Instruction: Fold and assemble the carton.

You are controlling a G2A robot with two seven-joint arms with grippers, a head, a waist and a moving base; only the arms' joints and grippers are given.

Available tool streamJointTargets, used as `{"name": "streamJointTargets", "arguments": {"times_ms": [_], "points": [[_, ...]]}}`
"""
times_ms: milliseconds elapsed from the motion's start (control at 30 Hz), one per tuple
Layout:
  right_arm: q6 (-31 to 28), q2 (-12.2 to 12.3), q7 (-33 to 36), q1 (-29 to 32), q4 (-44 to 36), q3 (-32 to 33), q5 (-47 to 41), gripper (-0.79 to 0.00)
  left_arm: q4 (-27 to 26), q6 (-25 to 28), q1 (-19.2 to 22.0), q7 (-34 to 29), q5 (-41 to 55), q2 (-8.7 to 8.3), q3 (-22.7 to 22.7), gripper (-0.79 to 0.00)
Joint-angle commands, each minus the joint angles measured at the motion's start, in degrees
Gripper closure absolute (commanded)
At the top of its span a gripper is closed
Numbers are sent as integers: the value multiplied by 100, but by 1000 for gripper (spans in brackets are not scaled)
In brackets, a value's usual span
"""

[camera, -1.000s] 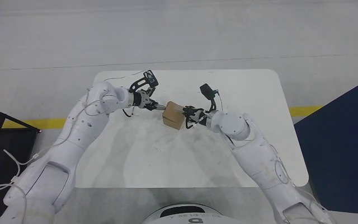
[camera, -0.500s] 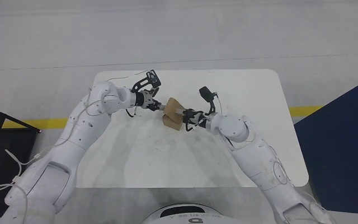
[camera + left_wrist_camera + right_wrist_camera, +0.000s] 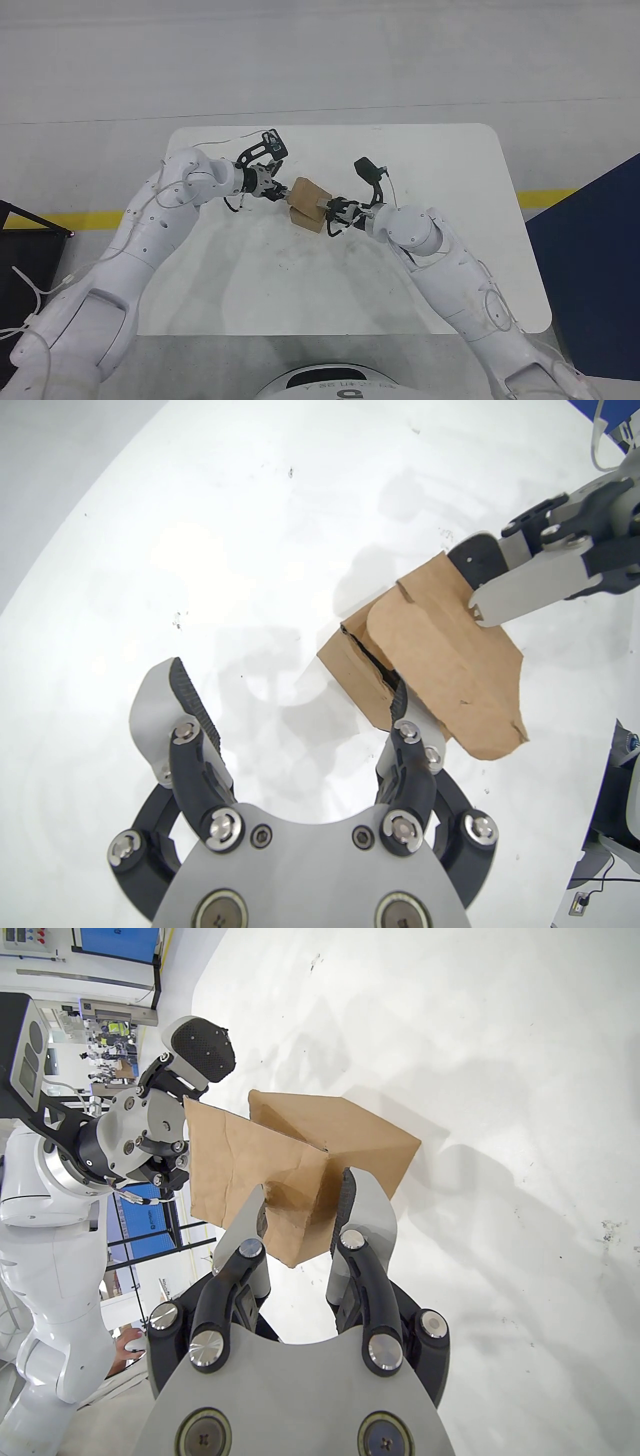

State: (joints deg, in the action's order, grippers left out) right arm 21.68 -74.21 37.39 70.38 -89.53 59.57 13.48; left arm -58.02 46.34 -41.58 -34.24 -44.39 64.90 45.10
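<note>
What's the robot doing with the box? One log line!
carton: not closed yet | right gripper: closing on carton | left gripper: open, one fingertip against carton

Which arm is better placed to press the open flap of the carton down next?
Left, probably. The left gripper is open and free, one finger touching the carton beside the loose flap. The right gripper is still closing on the carton's other side.

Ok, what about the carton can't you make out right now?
- Inside of the carton: left wrist view, covered by its raised flap.
- One fingertip of the left gripper: left wrist view, end tucked under the flap's edge.
- Closing of the right gripper: top view, too small.
</note>
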Motion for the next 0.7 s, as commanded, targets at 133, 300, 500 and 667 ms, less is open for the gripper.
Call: {"name": "streamJointTargets", "arguments": {"times_ms": [133, 300, 500, 667], "points": [[75, -3, -20, -28, 38, -35, 15, -283, -14, 5, -13, -6, -55, -18, 44, -785], [105, -2, -23, -36, 44, -45, 11, -265, 7, 33, -26, -8, -109, -48, 111, -785], [87, 3, -8, -51, 47, -41, -15, -256, 65, 40, -30, -47, -114, -99, 238, -785], [44, 4, -19, -63, 39, -37, -48, -259, 136, -7, -46, -31, 32, -171, 465, -785]]}}
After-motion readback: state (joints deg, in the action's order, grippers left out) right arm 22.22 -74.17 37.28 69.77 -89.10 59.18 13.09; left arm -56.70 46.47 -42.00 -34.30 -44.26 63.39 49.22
